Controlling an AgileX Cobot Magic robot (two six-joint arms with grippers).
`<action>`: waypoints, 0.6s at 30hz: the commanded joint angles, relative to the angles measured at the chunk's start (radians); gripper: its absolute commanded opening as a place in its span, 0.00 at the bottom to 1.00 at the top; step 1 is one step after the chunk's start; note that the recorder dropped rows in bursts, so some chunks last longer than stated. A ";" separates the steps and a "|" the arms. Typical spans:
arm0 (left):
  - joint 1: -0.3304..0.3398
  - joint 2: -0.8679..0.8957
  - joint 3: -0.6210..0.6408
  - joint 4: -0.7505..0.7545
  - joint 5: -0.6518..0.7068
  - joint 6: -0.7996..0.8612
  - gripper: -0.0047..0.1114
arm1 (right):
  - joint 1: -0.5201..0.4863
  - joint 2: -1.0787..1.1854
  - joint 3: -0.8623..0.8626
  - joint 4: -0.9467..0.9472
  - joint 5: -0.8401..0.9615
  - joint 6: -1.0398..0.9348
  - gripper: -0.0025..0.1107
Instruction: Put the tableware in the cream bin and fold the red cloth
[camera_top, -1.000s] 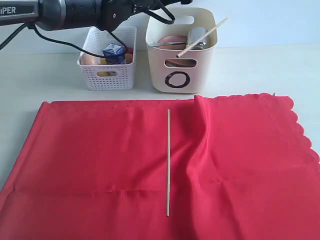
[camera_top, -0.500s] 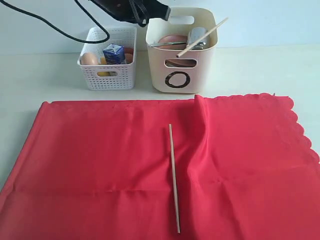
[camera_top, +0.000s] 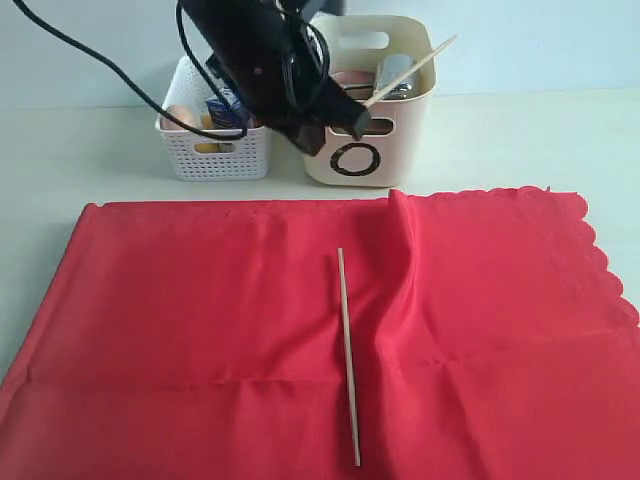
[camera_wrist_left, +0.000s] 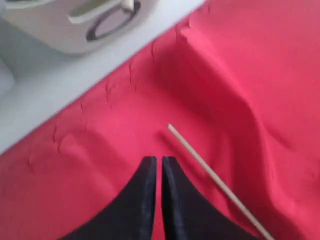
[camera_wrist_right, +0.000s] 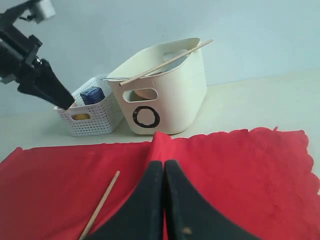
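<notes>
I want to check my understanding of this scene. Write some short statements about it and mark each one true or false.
1. One chopstick lies on the red cloth. True.
2. The cream bin is empty. False: a second chopstick leans out of it.
3. The left pincer grips the chopstick. False: it is shut on nothing, near the chopstick's end.
4. The white basket stands beside the cream bin. True.
5. The right pincer is open. False: it is shut.

Red cloth (camera_top: 180, 310) lies spread on the pale table (camera_top: 70, 150), with one raised fold near its far edge. One chopstick (camera_top: 347, 357) lies lengthwise on the cloth; a second chopstick (camera_top: 415, 65) leans out of the cream bin (camera_top: 400, 140). The black left arm (camera_top: 265, 60) partly covers the bin and the white perforated basket (camera_top: 215, 155).
</notes>
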 joint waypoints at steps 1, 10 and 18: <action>-0.026 0.048 0.050 -0.009 0.084 -0.062 0.25 | 0.000 -0.007 0.005 -0.003 -0.007 -0.006 0.02; -0.113 0.185 0.086 -0.084 0.043 -0.066 0.42 | 0.000 -0.007 0.005 -0.003 -0.007 -0.006 0.02; -0.139 0.258 0.086 -0.082 -0.011 -0.110 0.42 | 0.000 -0.007 0.005 -0.003 -0.007 -0.006 0.02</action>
